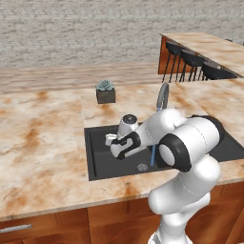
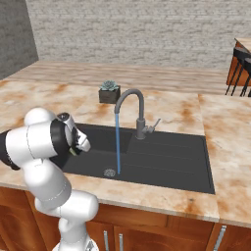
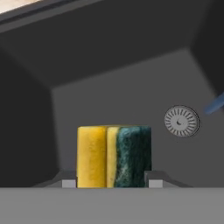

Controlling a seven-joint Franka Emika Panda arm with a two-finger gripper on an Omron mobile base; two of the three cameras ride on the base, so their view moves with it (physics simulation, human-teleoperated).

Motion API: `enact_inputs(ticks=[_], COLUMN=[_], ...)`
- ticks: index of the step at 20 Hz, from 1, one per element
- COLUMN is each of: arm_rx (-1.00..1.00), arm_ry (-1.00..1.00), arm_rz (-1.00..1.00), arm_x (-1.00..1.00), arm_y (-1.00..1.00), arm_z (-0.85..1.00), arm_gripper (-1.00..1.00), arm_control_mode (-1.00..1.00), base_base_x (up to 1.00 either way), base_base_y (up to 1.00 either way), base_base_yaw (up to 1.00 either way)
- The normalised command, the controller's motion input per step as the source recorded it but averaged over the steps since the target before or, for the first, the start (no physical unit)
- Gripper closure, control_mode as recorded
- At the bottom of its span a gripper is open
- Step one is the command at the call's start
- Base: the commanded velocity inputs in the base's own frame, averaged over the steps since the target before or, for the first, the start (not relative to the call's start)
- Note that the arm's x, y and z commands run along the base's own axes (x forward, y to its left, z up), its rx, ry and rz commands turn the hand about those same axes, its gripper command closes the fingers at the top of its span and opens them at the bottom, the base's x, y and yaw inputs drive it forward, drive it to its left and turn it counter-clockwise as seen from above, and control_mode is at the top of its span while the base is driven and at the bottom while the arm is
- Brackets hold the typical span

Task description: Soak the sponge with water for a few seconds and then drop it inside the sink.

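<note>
The sponge (image 3: 113, 155), yellow with a dark green layer, stands on edge between my fingertips, and my gripper (image 3: 112, 181) is shut on it. In the left base view my gripper (image 1: 110, 139) hangs over the left part of the black sink (image 1: 97, 167), to the left of the water (image 1: 153, 155). The thin blue stream of water (image 2: 117, 142) falls from the grey faucet (image 2: 132, 98) toward the round drain (image 2: 110, 172). In the hand view the drain (image 3: 181, 121) lies beyond the sponge to the right, with a bit of the water (image 3: 214, 105) at the right edge.
A dark square pot with a succulent (image 1: 105, 93) stands on the marble counter behind the sink. The faucet (image 1: 163, 95) rises at the sink's back edge, right of my hand. Black bar stools (image 1: 190, 62) stand at a far counter to the right.
</note>
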Motion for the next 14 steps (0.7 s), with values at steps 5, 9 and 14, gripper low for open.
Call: enact_inputs(ticks=[5, 9, 14], arm_rx=[0.00, 0.00, 0.00], arm_ry=[0.00, 0.00, 0.00], arm_rz=[0.00, 0.00, 0.00], arm_x=[-0.02, 0.00, 0.00], arm_y=[0.00, 0.00, 0.00], arm_z=[-0.31, -0.38, -0.39], arm_gripper=[1.00, 1.00, 1.00], arm_control_mode=[-1.00, -1.00, -1.00], base_base_x=[0.00, 0.00, 0.00], base_base_y=[0.00, 0.00, 0.00], base_base_yaw=[0.00, 0.00, 0.00])
